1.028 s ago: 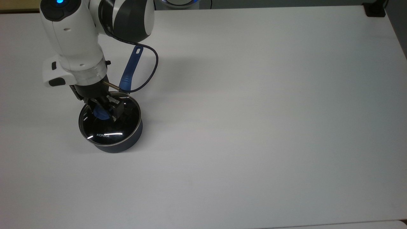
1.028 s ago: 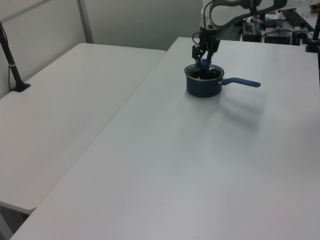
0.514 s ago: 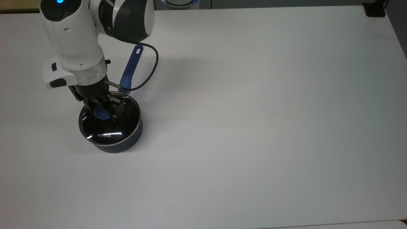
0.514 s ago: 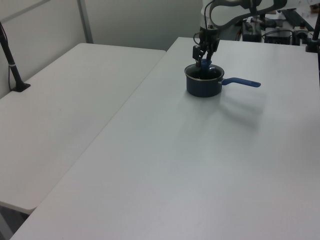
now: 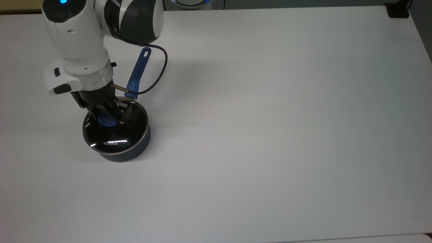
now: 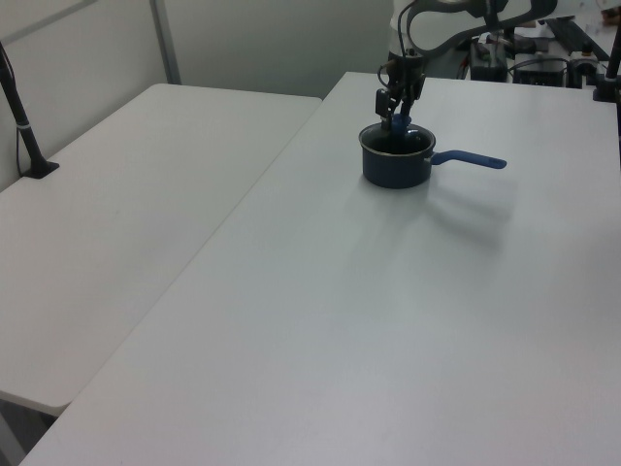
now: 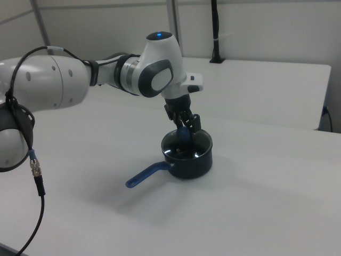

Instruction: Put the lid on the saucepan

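The saucepan (image 5: pixel 130 153) stands near the top view's left, dark grey-blue outside, its long blue handle (image 5: pixel 137 74) pointing to the far edge. The glass lid (image 5: pixel 114 136) with white KONKA lettering lies flat on the saucepan's rim. The lid's blue knob (image 5: pixel 106 121) shows between the fingers of my gripper (image 5: pixel 111 115), which is closed on it. In the left view the gripper (image 6: pixel 398 110) is over the saucepan (image 6: pixel 394 171). In the right view the gripper (image 7: pixel 187 124) is over the lid (image 7: pixel 184 153) and the saucepan (image 7: pixel 193 166).
The white table (image 5: pixel 270 118) stretches wide to the top view's right of the saucepan. A black cable (image 5: pixel 162 72) loops from the arm's wrist over the handle. A second white table (image 6: pixel 126 204) stands at the left view's left, with a black post (image 6: pixel 24 126) on it.
My gripper has not moved while the knob and lid stay on the saucepan. The saucepan has not moved.
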Motion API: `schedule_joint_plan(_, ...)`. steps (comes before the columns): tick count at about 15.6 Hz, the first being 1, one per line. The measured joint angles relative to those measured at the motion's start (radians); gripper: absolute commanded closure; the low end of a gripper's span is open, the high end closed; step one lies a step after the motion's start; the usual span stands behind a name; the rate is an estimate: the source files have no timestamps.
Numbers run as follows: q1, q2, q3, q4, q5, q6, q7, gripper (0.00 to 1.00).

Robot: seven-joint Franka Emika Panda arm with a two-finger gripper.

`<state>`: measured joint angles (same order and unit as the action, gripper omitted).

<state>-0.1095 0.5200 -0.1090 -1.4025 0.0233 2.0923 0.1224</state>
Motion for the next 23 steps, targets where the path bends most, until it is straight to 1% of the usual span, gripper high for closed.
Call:
schedule_joint_plan(6, 0.0, 0.0, 0.0, 0.0, 0.0, 0.0, -0.021, 0.42)
schedule_joint_plan(7, 0.0, 0.0, 0.0, 0.0, -0.001, 0.0, -0.034, 0.41)
schedule_joint_plan(9, 0.0, 0.0, 0.0, 0.0, -0.001, 0.0, -0.05, 0.21)
schedule_joint_plan(10, 0.0, 0.0, 0.0, 0.0, -0.001, 0.0, -0.056, 0.16)
schedule_joint_plan(11, 0.0, 0.0, -0.001, -0.003, -0.001, 0.0, -0.058, 0.07)
schedule_joint_plan(12, 0.0, 0.0, -0.002, -0.007, -0.002, 0.0, -0.06, 0.0)
schedule_joint_plan(19, 0.0, 0.0, -0.006, -0.023, -0.003, -0.005, -0.061, 0.0)
schedule_joint_plan(23, 0.002, -0.025, -0.006, -0.019, -0.003, -0.071, -0.061, 0.0)
